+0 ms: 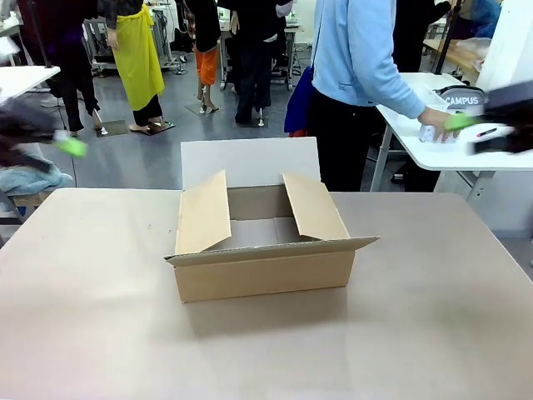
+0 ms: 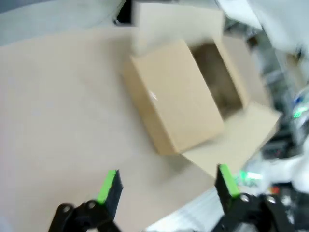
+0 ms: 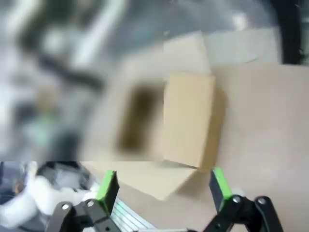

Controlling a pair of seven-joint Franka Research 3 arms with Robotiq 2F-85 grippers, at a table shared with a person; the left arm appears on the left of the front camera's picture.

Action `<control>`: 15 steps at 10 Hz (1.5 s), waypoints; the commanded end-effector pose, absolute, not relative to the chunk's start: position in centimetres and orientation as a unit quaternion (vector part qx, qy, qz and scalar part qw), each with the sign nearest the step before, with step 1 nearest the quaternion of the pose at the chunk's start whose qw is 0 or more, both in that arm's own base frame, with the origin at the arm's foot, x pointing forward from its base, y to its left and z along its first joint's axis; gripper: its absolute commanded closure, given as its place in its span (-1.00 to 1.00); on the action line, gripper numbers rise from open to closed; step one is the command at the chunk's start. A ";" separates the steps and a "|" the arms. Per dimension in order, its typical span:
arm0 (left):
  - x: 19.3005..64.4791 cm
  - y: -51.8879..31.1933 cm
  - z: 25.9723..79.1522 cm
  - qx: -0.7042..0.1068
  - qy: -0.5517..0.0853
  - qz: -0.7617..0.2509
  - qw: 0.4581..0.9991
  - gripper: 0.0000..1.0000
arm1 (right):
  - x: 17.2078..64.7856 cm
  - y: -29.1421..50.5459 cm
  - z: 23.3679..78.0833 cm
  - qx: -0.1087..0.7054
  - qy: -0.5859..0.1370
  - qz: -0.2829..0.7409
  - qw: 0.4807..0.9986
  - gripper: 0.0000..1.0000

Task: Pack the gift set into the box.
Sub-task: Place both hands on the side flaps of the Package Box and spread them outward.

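front view: tan table (image 1: 100, 317), matt, plain surface. the box (image 1: 262, 258) sits at its centre with four flaps open. grey floor (image 1: 125, 167) beyond, people standing farther off. gift set (image 1: 460, 99) lies on a white side table (image 1: 416, 150) at far right, just beside a person's hand (image 1: 435, 122), well apart from the box.
left wrist view: left gripper (image 2: 166, 186), fingers spread, nothing between them; box ahead, open.
right wrist view: right gripper (image 3: 161, 186), fingers spread, nothing between them; box ahead, blurred.
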State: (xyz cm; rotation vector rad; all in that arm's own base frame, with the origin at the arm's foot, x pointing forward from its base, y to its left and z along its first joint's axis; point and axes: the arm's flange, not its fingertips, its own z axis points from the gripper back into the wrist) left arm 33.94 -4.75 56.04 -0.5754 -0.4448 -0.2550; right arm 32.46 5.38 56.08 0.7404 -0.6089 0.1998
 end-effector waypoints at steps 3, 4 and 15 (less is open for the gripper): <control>37.7 -11.2 56.6 -0.211 -0.128 -0.059 0.967 -1.00 | 37.3 10.3 53.1 0.232 -0.348 0.067 0.906 -1.00; 34.4 -15.8 56.9 -0.239 -0.157 -0.144 0.947 -1.00 | 34.9 15.0 53.7 0.326 -0.272 0.214 0.879 -1.00; 40.0 -29.1 52.2 -0.137 -0.110 -0.016 0.984 -1.00 | 49.3 17.8 42.3 0.416 -0.306 0.542 0.663 -1.00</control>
